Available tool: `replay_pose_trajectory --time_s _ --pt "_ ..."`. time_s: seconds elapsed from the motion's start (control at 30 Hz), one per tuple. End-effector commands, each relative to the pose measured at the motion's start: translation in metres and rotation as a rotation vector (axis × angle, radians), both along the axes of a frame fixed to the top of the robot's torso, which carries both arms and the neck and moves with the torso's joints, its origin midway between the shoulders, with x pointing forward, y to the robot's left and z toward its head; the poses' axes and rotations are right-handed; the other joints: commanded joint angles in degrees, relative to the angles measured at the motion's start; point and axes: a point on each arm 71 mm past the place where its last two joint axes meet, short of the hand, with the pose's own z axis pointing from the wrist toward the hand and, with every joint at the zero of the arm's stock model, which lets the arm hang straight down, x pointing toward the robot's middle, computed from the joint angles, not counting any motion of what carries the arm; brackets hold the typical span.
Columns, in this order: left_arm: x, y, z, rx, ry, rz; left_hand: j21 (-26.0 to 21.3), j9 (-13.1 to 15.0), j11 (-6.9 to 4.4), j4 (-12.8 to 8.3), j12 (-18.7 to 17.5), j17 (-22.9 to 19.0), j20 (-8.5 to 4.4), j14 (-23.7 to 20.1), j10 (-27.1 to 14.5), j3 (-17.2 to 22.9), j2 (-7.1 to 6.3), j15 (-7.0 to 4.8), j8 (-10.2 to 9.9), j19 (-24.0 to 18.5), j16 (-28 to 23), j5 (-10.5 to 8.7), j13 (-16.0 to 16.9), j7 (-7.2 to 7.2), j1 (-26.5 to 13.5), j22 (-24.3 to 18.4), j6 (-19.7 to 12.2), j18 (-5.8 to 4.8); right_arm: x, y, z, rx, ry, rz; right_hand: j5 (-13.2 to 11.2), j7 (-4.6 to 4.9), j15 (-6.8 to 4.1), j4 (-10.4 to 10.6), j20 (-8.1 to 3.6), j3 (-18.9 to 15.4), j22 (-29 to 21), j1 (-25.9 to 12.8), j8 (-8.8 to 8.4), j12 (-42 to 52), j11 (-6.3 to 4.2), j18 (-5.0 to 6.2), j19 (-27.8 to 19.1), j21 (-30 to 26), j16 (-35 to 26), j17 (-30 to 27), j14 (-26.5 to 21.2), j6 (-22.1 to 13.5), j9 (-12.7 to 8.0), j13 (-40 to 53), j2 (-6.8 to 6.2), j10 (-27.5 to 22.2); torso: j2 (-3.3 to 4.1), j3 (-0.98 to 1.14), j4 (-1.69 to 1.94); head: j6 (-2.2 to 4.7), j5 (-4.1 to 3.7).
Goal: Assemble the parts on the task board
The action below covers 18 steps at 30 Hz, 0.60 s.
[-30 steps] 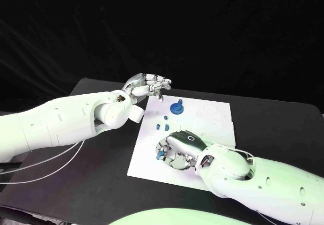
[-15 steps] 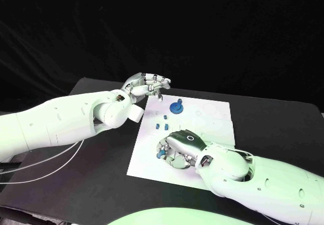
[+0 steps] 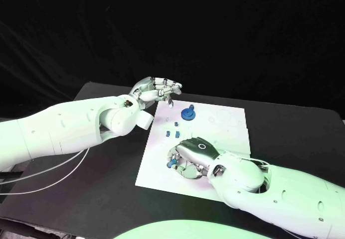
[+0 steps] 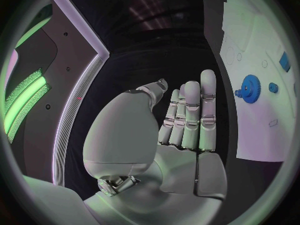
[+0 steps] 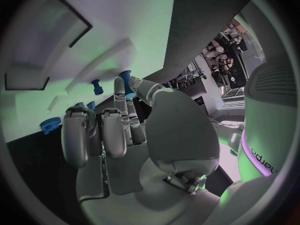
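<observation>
The white task board (image 3: pixel 219 127) lies mid-table. A blue gear (image 3: pixel 188 114) stands at its far part, also in the left wrist view as the gear (image 4: pixel 250 89). Two small blue pegs (image 3: pixel 171 133) stand near the board's left edge. My right hand (image 3: pixel 191 156) hangs fingers-down over the board's near left part, with blue pieces (image 3: pixel 172 163) beyond it. In the right wrist view a finger and the thumb pinch a small blue peg (image 5: pixel 125 79). My left hand (image 3: pixel 158 90) is raised above the board's far left corner, fingers straight and side by side, holding nothing.
The black table (image 3: pixel 100 169) surrounds the board. Further small blue parts (image 5: pixel 96 86) and a blue gear (image 5: pixel 49 125) lie close to my right hand's fingers. My left forearm (image 3: pixel 72 127) spans the table's left side.
My right hand has edged slightly to the left over the board. The left hand has not moved.
</observation>
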Motion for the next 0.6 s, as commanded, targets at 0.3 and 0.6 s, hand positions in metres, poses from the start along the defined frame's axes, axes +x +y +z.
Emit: replay_pose_trajectory --time_s 0.3,0.6 --pt "-0.0005 -0.0023 0.0007 -0.011 0.003 -0.016 -0.43 0.1 -0.15 0.19 0.45 -0.09 0.35 -0.54 -0.44 0.34 -0.06 0.01 0.02 0.18 0.16 -0.13 0.11 0.1 -0.47 -0.11 -0.51 0.38 -0.0029 0.005 -0.003 -0.04 0.006 0.019 0.62 0.95 0.51 1.83 0.2 -2.48 11.53 -3.46 -1.79 -0.59 0.44 -0.98 1.53 -0.38 0.16 -0.28 2.35 -2.74 1.72 0.7 -2.81 -0.16 -0.03 -0.03 -0.04 -0.13 0.02" --pt "-0.0006 -0.0022 0.0005 -0.011 0.005 -0.019 -0.43 0.1 -0.15 0.19 0.45 -0.09 0.35 -0.54 -0.44 0.34 -0.06 0.01 0.02 0.18 0.16 -0.13 0.11 0.1 -0.47 -0.11 -0.51 0.38 -0.0017 0.004 -0.0021 -0.024 -0.002 0.008 0.23 0.99 0.58 2.37 0.29 -2.99 11.45 -3.57 -3.45 -0.87 0.5 -0.91 1.4 -0.74 -0.06 -0.8 2.2 -4.7 1.17 1.13 -3.21 -0.38 -0.03 -0.01 -0.01 -0.11 -0.01"
